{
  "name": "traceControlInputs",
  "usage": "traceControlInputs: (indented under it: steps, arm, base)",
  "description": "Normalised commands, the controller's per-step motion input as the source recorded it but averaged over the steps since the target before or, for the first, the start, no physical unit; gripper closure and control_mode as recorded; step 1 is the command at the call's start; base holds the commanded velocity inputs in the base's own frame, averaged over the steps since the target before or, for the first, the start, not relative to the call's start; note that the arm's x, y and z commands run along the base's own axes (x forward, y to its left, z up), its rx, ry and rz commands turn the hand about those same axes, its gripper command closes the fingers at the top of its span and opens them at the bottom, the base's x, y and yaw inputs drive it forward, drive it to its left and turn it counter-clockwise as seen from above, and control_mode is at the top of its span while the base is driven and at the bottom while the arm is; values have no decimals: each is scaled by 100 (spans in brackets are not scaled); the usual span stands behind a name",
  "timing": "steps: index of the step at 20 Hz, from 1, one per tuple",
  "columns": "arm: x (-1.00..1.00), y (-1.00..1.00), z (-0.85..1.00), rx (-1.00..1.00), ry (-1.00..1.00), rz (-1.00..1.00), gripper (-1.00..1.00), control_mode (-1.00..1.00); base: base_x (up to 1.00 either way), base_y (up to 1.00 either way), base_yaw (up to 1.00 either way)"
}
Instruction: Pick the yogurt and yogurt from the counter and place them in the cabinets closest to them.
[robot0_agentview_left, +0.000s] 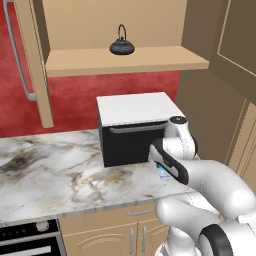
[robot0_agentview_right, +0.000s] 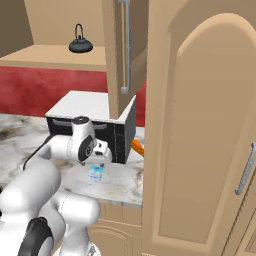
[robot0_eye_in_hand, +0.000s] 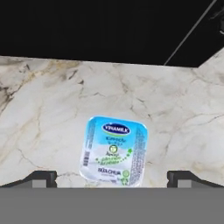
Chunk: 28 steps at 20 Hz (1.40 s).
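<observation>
- Yogurt (robot0_eye_in_hand: 114, 150) sits flat on the marble worktop (robot0_eye_in_hand: 43, 113), just in front of the black toaster oven (robot0_agentview_left: 131, 142)
- Tool (robot0_eye_in_hand: 113, 179) hovers above it, spread wide and holding nothing (a fingertip on each side)
- Descending off-centre could land a fingertip on the lid and tip the cup
- Swinging right risks clipping the open cabinet door (robot0_agentview_right: 122, 55)

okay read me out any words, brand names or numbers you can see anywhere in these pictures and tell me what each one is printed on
"VINAMILK": brand oval at the top of the yogurt lid, seen in the hand view.
The smaller print below it on the lid, and the barcode strip along its left edge: too blurred to read.
Toaster oven, kettle, cabinets: no text visible.
</observation>
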Motion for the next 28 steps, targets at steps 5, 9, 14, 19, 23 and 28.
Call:
traceControlInputs:
  steps: [5,9,14,19,23,28]
  arm:
    - [11,-1,-26,0,0,-2,-100,-100]
    - [6,-3,-26,0,0,-2,-100,-100]
    - [0,-5,-26,0,-1,-3,-100,-100]
    - [0,-4,-25,0,-1,-4,-100,-100]
    - [0,-2,-24,0,-1,-4,-100,-100]
    - [0,0,-21,0,-2,-4,-100,-100]
  base:
    - [0,0,0]
    - [0,0,0]
    - [0,0,0]
    - [0,0,0]
    - [0,0,0]
    - [0,0,0]
